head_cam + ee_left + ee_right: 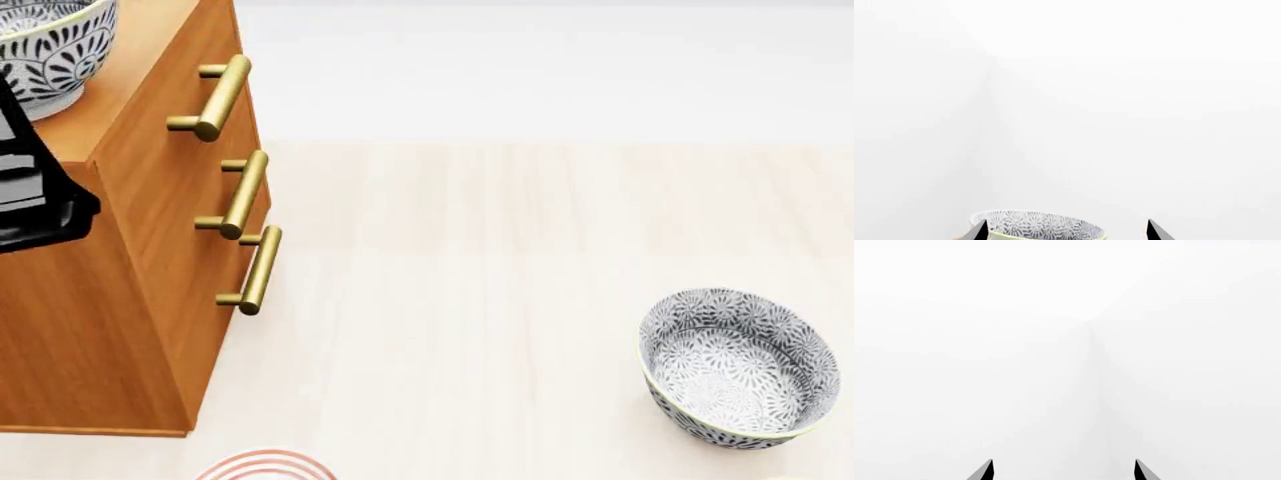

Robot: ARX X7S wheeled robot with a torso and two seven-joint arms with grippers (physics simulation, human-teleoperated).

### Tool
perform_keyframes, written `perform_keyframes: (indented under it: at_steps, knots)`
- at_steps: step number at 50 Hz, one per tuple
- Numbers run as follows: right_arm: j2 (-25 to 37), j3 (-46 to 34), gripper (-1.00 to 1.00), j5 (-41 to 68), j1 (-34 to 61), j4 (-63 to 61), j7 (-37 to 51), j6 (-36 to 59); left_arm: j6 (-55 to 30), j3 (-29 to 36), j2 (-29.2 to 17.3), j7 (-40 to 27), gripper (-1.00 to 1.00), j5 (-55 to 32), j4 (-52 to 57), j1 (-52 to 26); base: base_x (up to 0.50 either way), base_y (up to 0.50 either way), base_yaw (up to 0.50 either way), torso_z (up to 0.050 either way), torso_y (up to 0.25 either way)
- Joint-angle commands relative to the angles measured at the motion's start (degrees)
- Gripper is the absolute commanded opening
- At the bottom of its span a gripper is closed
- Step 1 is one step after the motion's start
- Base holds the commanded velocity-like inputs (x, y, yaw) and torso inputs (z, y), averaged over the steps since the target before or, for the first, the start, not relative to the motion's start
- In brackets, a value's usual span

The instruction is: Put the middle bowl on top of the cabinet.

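One patterned bowl, the middle bowl [47, 50], sits on the cabinet [134, 300] top at the head view's far left corner. Our left gripper [1064, 231] has its jaws spread apart, the bowl beyond the tips. Our right gripper [1064, 471] is spread too, grasping nothing. Another bowl [738, 365] lies on the table [507, 300], near a red-ringed plate [264, 466].
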Motion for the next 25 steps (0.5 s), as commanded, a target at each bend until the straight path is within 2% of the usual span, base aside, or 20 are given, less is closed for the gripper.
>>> perform_keyframes:
  at_steps: [1,13,25]
  knots:
    - [-0.7,0.7,1.00,0.5,-0.2,0.0,-1.1,-0.2,0.6,-0.3,-1.0,-0.7,1.00,8.3,0.6,7.5,0.00,0.00,0.00,0.000,0.000]
    - [-0.9,0.9,1.00,0.5,0.5,-0.1,-2.0,0.7,-1.3,-3.1,-4.0,-1.4,1.00,17.3,4.3,16.8,0.00,0.00,0.00,0.000,0.000]
    - [-0.9,1.3,1.00,0.9,1.1,0.2,-2.6,1.2,-1.9,-3.8,-2.7,-0.4,1.00,27.1,2.6,26.6,0.00,0.00,0.00,0.000,0.000]
